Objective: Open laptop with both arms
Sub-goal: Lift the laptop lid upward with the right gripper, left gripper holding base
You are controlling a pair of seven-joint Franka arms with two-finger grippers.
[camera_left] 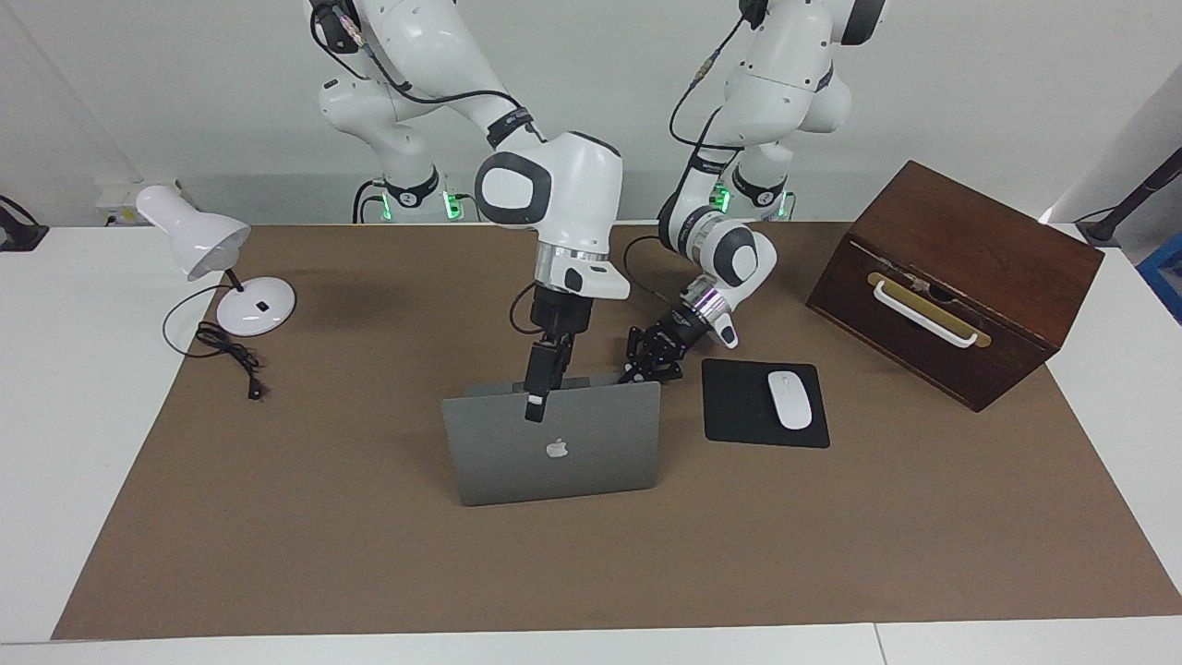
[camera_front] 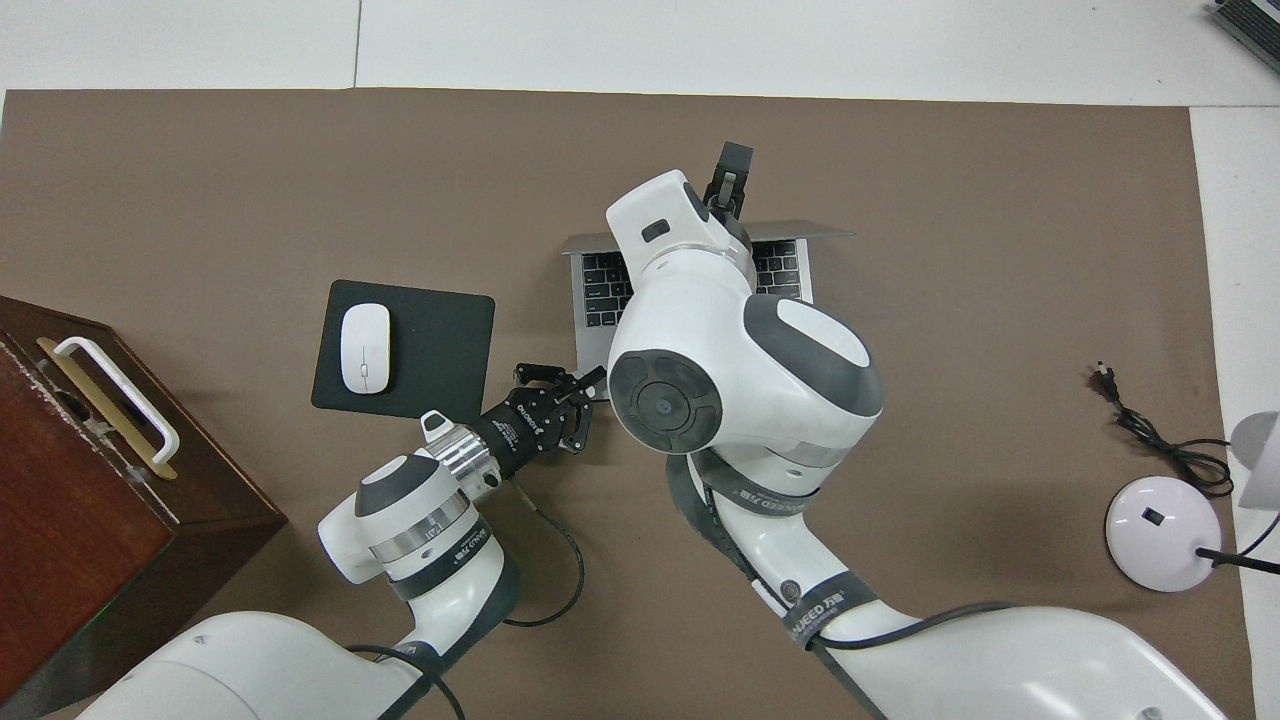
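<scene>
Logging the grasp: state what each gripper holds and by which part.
The right gripper is open at the laptop lid's top edge. The left gripper is at the base's corner nearest the mouse pad; whether it grips cannot be told.

The thin silver-grey metal laptop (camera_left: 554,448) stands open mid-bench (camera_left: 55,388), with the flat black mouse pad (camera_left: 739,406) beside it toward the left arm's end. On the pad lies a white oval mouse (camera_left: 790,399). The dark wooden box (camera_left: 951,277) sits at that end; the white desk lamp (camera_left: 222,268) at the right arm's end.
</scene>
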